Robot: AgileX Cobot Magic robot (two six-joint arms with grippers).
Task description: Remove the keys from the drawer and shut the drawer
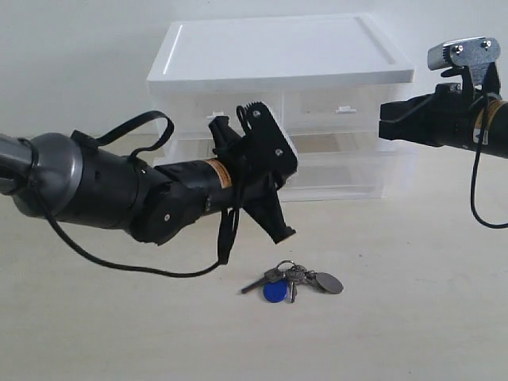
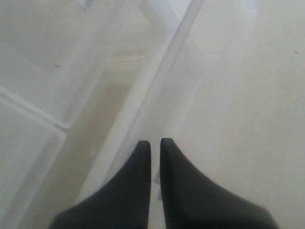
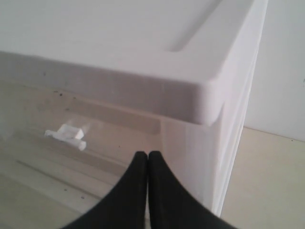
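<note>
The keys [image 1: 294,282], with a round blue tag and an oval grey tag, lie on the table in front of the drawer unit. The wide translucent drawer [image 1: 349,147] sits in the unit's middle row, its front standing out from the frame. Its centre handle is hidden behind my left arm. My left gripper [image 1: 284,233] hangs just before the unit, above the keys and apart from them. Its fingers [image 2: 143,157] are shut with a thin slit and nothing between them. My right gripper [image 1: 382,120] is shut and empty beside the unit's upper right corner [image 3: 209,100].
The white drawer unit [image 1: 278,48] stands at the back against the wall, with two half-width drawers on top and a shallow tray [image 1: 349,178] below. A small tab handle [image 3: 66,136] of the right half-width drawer shows. A black cable [image 1: 119,266] droops from the left arm.
</note>
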